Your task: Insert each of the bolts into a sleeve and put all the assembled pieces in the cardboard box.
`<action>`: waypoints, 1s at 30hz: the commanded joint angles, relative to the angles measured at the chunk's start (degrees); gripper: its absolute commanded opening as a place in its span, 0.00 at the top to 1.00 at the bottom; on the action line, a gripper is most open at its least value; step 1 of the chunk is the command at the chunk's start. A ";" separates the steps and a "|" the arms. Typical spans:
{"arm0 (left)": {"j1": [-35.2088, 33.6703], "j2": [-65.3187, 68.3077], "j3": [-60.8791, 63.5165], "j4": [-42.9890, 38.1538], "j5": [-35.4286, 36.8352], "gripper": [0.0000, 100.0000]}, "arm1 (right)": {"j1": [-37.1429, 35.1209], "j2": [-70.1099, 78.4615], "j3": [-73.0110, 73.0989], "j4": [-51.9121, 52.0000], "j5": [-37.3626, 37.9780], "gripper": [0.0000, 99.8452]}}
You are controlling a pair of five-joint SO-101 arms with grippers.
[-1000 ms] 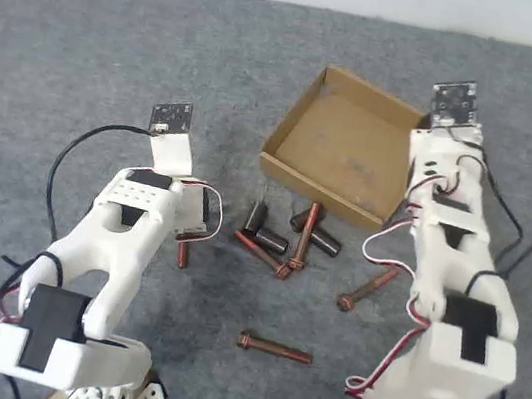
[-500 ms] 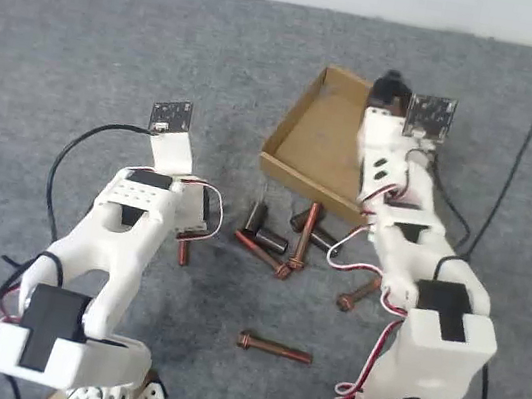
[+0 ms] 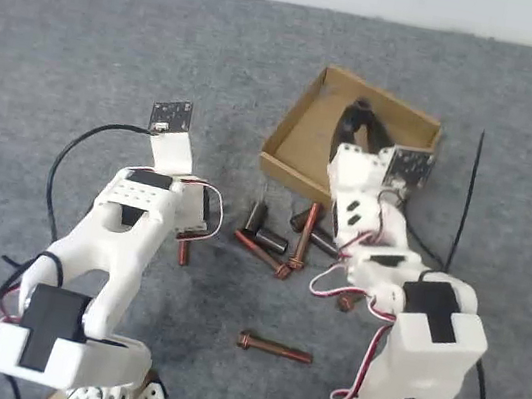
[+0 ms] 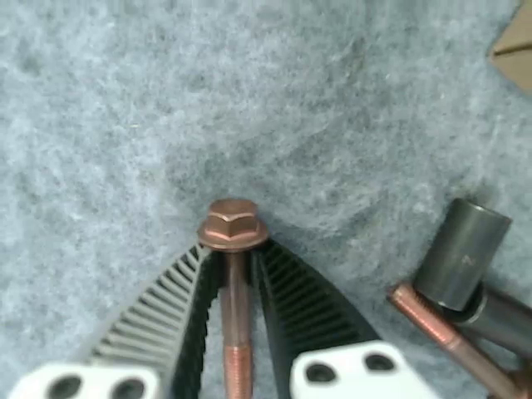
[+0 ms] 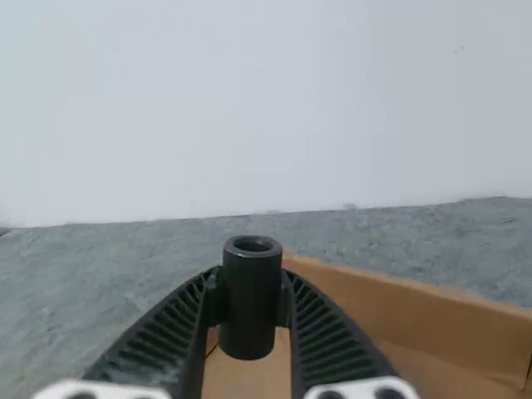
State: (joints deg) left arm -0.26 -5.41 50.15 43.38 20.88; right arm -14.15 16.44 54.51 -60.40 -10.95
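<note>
My left gripper (image 4: 234, 256) is shut on a copper bolt (image 4: 233, 226), low over the grey carpet, with the bolt's hex head sticking out past the fingertips. From above, this bolt (image 3: 183, 251) shows just beside the left arm's wrist. My right gripper (image 5: 249, 287) is shut on a dark sleeve (image 5: 250, 258), held upright with its open end up. It hangs over the cardboard box (image 5: 399, 303). In the high view the right gripper (image 3: 362, 124) is above the far part of the cardboard box (image 3: 284, 134).
Loose parts lie on the carpet between the arms: dark sleeves (image 3: 256, 218) (image 3: 319, 236) and copper bolts (image 3: 305, 234) (image 3: 262, 253) (image 3: 274, 347). Another sleeve (image 4: 461, 253) leans on a bolt (image 4: 432, 320) close to my left gripper. Open carpet lies at the far left.
The right arm has swung left from the box's right side to over the box, carrying the sleeve. The left arm has not moved.
</note>
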 commanded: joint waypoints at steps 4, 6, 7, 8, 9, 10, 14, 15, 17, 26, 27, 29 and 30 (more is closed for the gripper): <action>-0.09 -3.87 -0.22 -1.85 -1.05 0.99 | -3.38 -1.71 8.79 -12.97 0.70 0.99; -0.09 -3.87 -0.22 -1.85 -1.05 0.99 | -4.53 -1.71 12.04 -16.75 4.22 0.99; -0.09 -3.87 -0.22 -1.85 -1.05 0.99 | -5.14 -1.71 13.89 -18.86 5.80 0.99; -0.09 -3.87 -0.22 -1.85 -1.05 0.99 | -5.76 -1.71 15.74 -21.32 7.12 0.99; -0.09 -3.87 -0.22 -1.85 -1.05 0.99 | -6.46 -1.71 17.58 -23.78 8.09 0.99; -0.09 -3.87 -0.13 -1.85 -1.05 0.99 | -7.25 -1.71 19.43 -26.33 8.79 0.99; -0.09 -3.87 -0.13 -1.85 -1.05 0.99 | -9.80 -1.63 26.11 -34.33 9.32 0.99; -0.09 -3.87 -0.13 -1.85 -1.05 0.99 | -10.15 -1.63 27.52 -35.74 9.32 0.99; -0.09 -3.87 -0.13 -1.85 -1.05 0.99 | -10.77 -1.63 30.07 -37.76 9.32 0.99; -0.09 -3.87 -0.13 -1.85 -1.05 0.99 | -13.23 -1.71 36.40 -40.48 9.32 0.99; -0.09 -3.87 -0.04 -1.85 -1.05 0.99 | -13.58 -1.80 37.36 -40.48 9.32 0.99; -0.18 -3.87 -0.04 -1.85 -1.05 0.99 | -14.20 -3.03 39.38 -40.48 9.32 0.99; -0.18 -3.87 -0.04 -1.85 -1.05 0.99 | -14.20 -3.82 39.65 -40.48 9.32 0.99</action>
State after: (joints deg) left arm -0.26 -5.41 50.15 43.38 20.88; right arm -27.78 16.09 91.87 -98.99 -2.59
